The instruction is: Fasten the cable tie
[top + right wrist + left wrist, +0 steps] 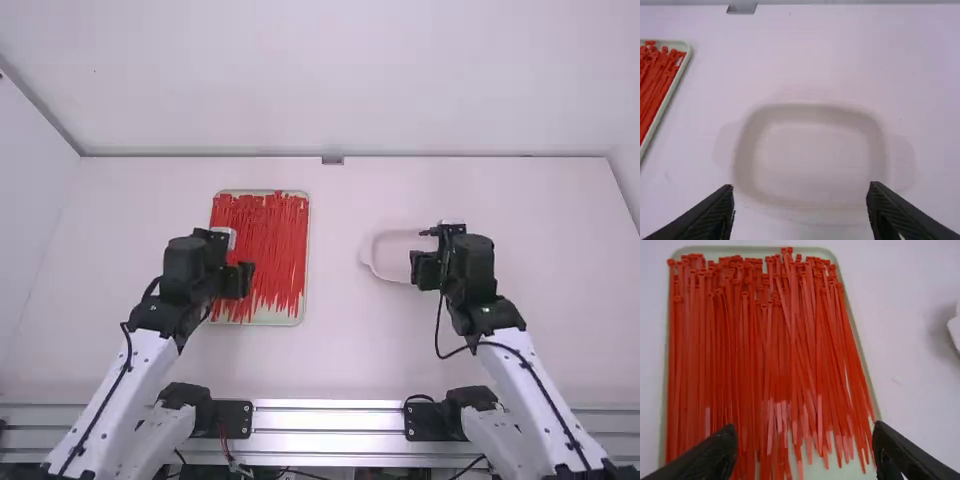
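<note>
A heap of red cable ties [265, 250] [765, 365] lies lengthwise on a pale green tray [304, 262] [850, 315] left of the table's middle. My left gripper [222, 268] [802, 452] hovers over the near end of the ties, open, with nothing between its fingers [710, 455]. My right gripper [432, 262] [800, 212] hangs open over the near rim of a white dish [385, 255] [810, 155], which holds nothing.
The tray's corner with a few tie ends [657, 75] lies off to the dish's left. A small grey bracket [332, 159] [741, 8] sits at the table's far edge. White walls enclose the table at the left and back.
</note>
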Tool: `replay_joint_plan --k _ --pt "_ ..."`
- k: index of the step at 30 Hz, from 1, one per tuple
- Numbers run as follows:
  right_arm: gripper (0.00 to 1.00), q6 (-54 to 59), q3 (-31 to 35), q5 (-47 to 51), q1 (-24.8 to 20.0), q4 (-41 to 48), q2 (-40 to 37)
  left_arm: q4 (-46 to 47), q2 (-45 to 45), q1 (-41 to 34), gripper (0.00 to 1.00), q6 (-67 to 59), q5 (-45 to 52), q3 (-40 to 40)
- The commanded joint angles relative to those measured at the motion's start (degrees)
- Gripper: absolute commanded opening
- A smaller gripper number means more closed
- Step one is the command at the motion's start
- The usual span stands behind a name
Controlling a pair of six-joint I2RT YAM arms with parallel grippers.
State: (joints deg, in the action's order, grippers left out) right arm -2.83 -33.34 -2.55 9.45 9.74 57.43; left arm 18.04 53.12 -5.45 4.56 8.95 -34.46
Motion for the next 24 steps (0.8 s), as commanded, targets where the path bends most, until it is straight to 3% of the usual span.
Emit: replay_joint_plan --k 1,9,24 --pt "0.75 -0.5 -4.0 0.2 0.9 0.6 3.5 0.7 2.8 -0.8 0.75 -0.2 1.4 -3.5" --pt "0.87 -1.4 -10.1 -0.1 4.6 3.4 11.7 3.2 12.2 -1.8 0.87 3.9 -1.4 -9.8" --pt "0.99 -1.2 -15.7 -1.3 9.3 7.2 14.1 3.5 22.9 -2.8 0.99 3.5 -0.9 -21.7"
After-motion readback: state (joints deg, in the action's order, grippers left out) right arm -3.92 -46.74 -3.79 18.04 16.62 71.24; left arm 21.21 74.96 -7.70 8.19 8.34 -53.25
